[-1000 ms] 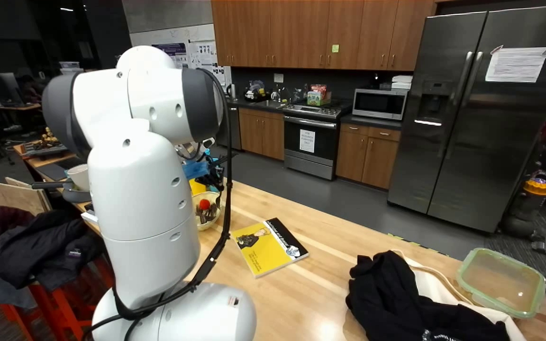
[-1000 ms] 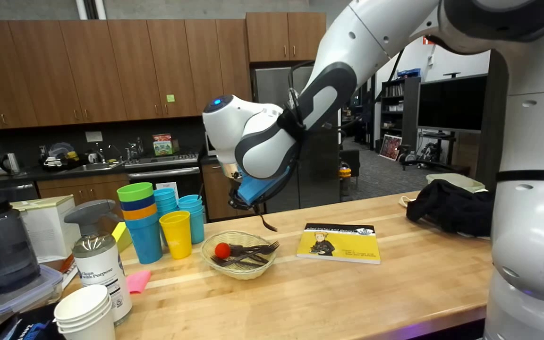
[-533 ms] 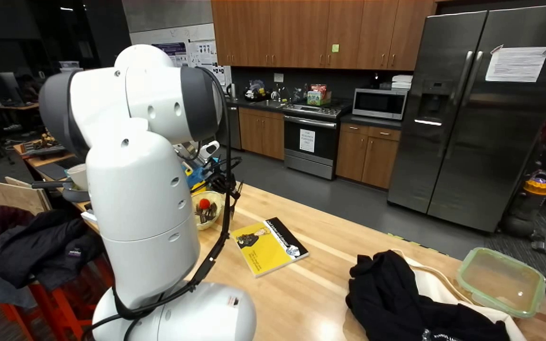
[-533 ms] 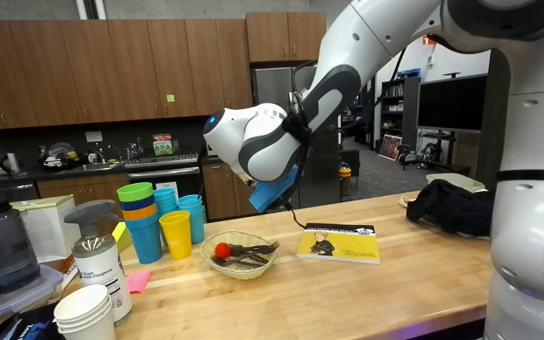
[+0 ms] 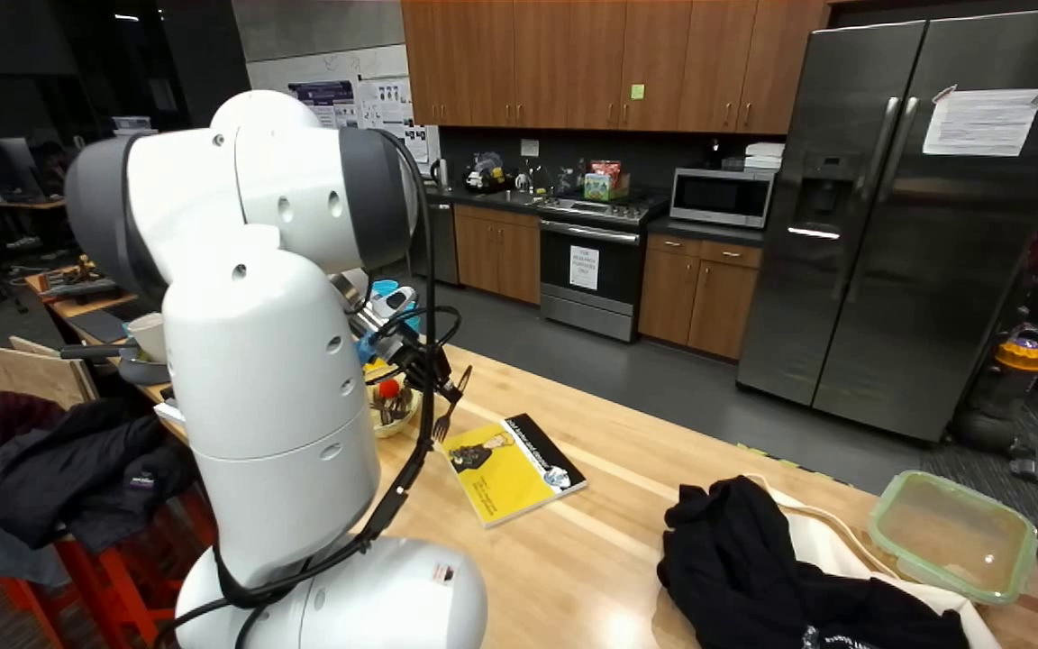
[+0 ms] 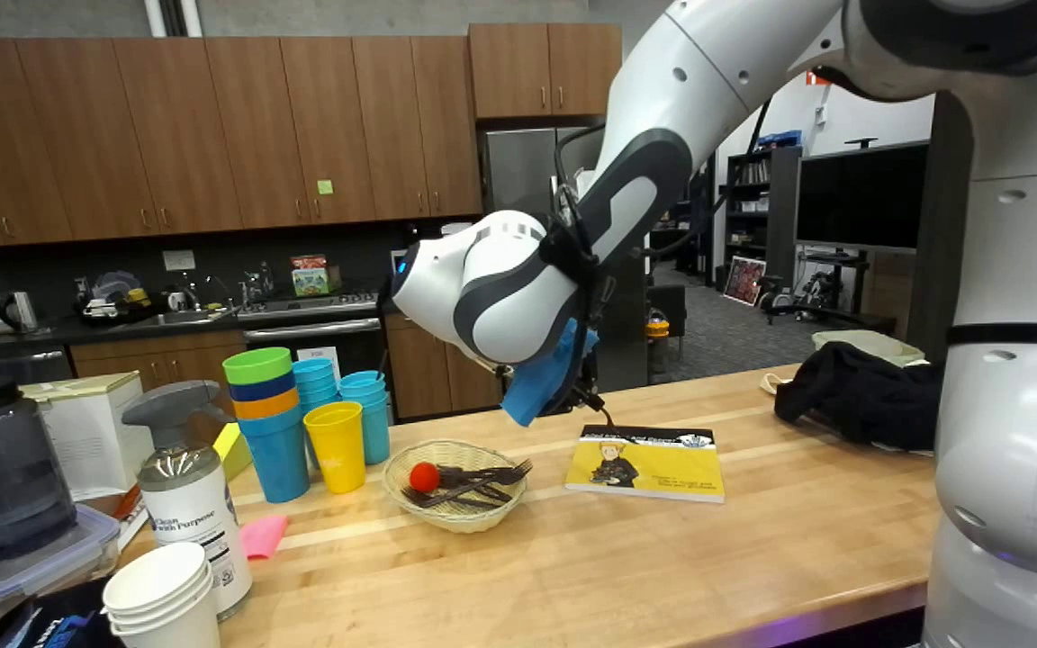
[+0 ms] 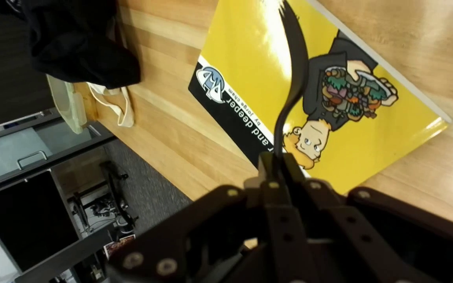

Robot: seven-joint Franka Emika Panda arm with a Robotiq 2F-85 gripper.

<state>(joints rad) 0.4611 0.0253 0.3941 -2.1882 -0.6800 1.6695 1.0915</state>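
In the wrist view my gripper is shut on a dark fork, gripping its handle. The tines point away from the fingertips, and the fork shows against the yellow book lying flat on the wooden table. An exterior view has the gripper above the table, with the fork hanging tilted near the book's edge. Seen from another side, the arm and a blue wrap hide most of the gripper. A wicker basket holding a red ball and several dark forks stands beside the book.
Stacked cups and a yellow cup stand behind the basket. A spray bottle and white paper cups are farther along. Black cloth and a lidded glass container lie at the opposite end.
My gripper has swung away from the basket toward the book, taking the fork with it, and its wrist has turned. Basket, book and cups stay where they were.
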